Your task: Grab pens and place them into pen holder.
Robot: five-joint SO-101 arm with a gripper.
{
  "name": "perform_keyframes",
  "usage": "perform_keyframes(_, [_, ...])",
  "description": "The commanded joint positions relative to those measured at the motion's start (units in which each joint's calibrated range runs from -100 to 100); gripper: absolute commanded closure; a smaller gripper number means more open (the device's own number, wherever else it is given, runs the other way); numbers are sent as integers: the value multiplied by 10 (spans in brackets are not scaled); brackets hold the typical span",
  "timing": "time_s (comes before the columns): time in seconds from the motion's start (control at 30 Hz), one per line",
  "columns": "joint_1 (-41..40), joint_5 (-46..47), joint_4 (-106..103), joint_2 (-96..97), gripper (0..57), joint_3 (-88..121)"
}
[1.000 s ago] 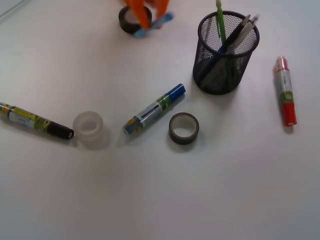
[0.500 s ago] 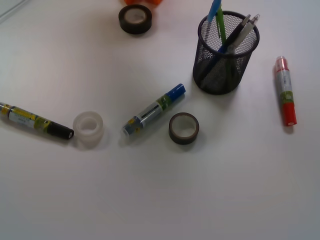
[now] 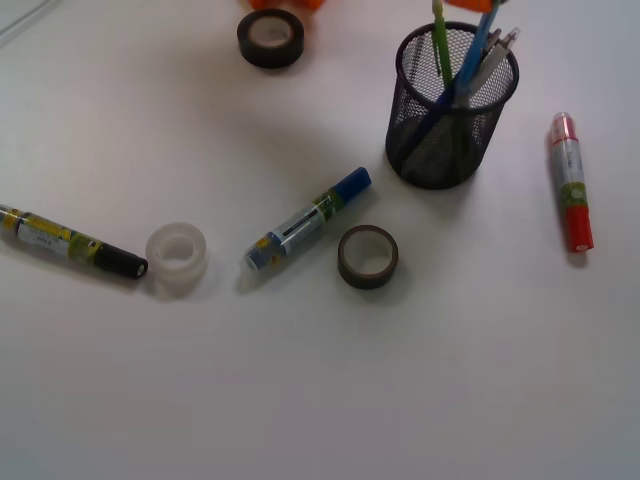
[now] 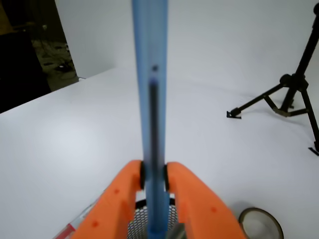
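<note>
Pens are nearly done: the light blue pen point(image 4: 151, 114), clamped between the orange gripper point(image 4: 153, 178) fingers, has swung from beside the tape to dip into the holder point(image 3: 452, 110) directly below (release remains).

We see our orange plastic hand point(image 4: 153, 183), a translucent light-blue slim pen point(image 4: 151, 99), a black wire-mesh pen holder point(image 3: 447, 130), and a white desk point(image 3: 320, 380).
</note>
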Motion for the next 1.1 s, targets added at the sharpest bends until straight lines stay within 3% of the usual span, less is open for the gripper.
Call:
perform_keyframes(0.0, [-5, 25, -208, 83, 571, 9])
perform_keyframes(0.1, [-5, 45, -259, 102, 544, 8])
perform_keyframes(0.23, [-4, 62, -258, 103, 345, 2])
perform_keyframes(0.33, [0, 63, -257, 103, 250, 1])
perform_keyframes(0.6, [48, 130, -189, 102, 254, -35])
perform_keyframes(0.87, [144, 270, 88, 47, 257, -154])
perform_keyframes(1.07, [247, 352, 355, -21, 369, -199])
